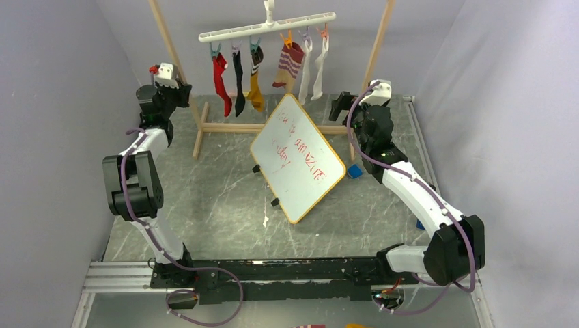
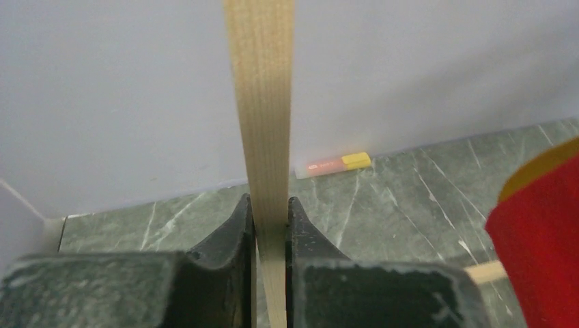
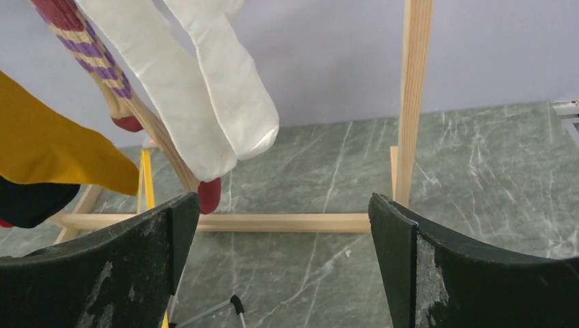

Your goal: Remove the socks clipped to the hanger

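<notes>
Grey walls close a green marble table [image 1: 205, 205] on three sides. All six socks hang from the hanger [image 1: 266, 29] at the back, each in its own clip: from left to right the red sock [image 1: 220, 80], black sock [image 1: 239, 83], yellow sock [image 1: 255, 89], striped sock [image 1: 290, 65] and two white socks [image 3: 205, 96]. The hanger's hook goes out of view at the top.

The right claw [image 3: 283, 201] is wide open and holds nothing. It is below the toes of the white socks and near the right post [image 3: 415, 96] of the rack. The left claw [image 2: 271, 212] is closed tight on the left post [image 2: 263, 102].

I think the main risk is the pull. If a sock is pulled down hard, the clip may not let go, and the hanger, which hangs on one hook, can tilt or jump off. The two white socks overlap, so the claw may catch both, or only a thin edge that slips out.

If the left claw moves while it grips the post, the whole rack can slide or tip. A whiteboard [image 1: 297, 157] leans just in front of the rack, and the right arm can knock it.
</notes>
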You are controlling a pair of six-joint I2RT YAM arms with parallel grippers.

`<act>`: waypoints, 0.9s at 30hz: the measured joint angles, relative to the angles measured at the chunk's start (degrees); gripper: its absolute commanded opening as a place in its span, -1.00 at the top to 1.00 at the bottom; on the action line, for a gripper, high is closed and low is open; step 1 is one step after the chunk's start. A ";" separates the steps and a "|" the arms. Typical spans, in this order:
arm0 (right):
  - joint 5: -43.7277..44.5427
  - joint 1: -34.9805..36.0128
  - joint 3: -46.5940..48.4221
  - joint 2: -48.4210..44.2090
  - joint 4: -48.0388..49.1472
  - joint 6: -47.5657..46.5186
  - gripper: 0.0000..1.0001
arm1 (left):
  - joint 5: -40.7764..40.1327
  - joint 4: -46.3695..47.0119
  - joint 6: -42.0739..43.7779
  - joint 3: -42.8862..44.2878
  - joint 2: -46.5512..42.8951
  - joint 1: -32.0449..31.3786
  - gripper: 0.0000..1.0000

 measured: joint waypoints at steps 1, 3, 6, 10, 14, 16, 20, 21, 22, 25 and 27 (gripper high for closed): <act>-0.24 0.00 0.00 0.00 0.02 0.00 -0.99 | -0.59 0.11 0.02 0.24 0.24 -0.07 0.90; -0.57 0.00 0.00 0.00 0.00 0.00 -0.99 | -1.49 0.13 -0.33 0.37 0.35 0.00 0.90; -0.74 0.00 0.00 0.00 0.00 0.00 -0.99 | -1.55 0.07 -0.35 0.37 0.35 0.24 0.90; -1.09 0.00 0.00 0.00 0.00 0.02 -0.99 | -1.97 -0.02 -0.33 0.37 0.35 0.31 0.90; -1.77 0.00 0.00 0.00 0.02 0.07 -0.99 | -4.59 0.15 -0.52 -0.52 -0.35 0.11 0.90; -2.16 0.00 0.00 0.00 0.02 0.09 -0.99 | -6.56 0.42 -0.81 -2.03 -1.57 -0.04 0.90; -2.60 0.00 -0.11 0.00 0.02 0.37 -0.99 | -11.17 0.79 -1.75 -5.49 -4.46 -0.07 0.90; -2.73 0.00 -0.11 0.00 0.02 0.46 -0.99 | -12.17 0.90 -1.95 -6.03 -4.87 -0.09 0.89; -2.91 0.00 -0.13 0.00 0.02 0.50 -0.99 | -13.40 1.05 -2.14 -6.60 -5.33 -0.09 0.90; -3.39 0.00 -0.17 0.00 0.02 0.52 -0.99 | -16.46 1.20 -2.99 -7.54 -6.12 -0.22 0.90; -3.69 0.00 -0.22 0.00 0.02 0.57 -0.99 | -19.34 1.07 -3.39 -8.22 -6.80 -0.44 0.90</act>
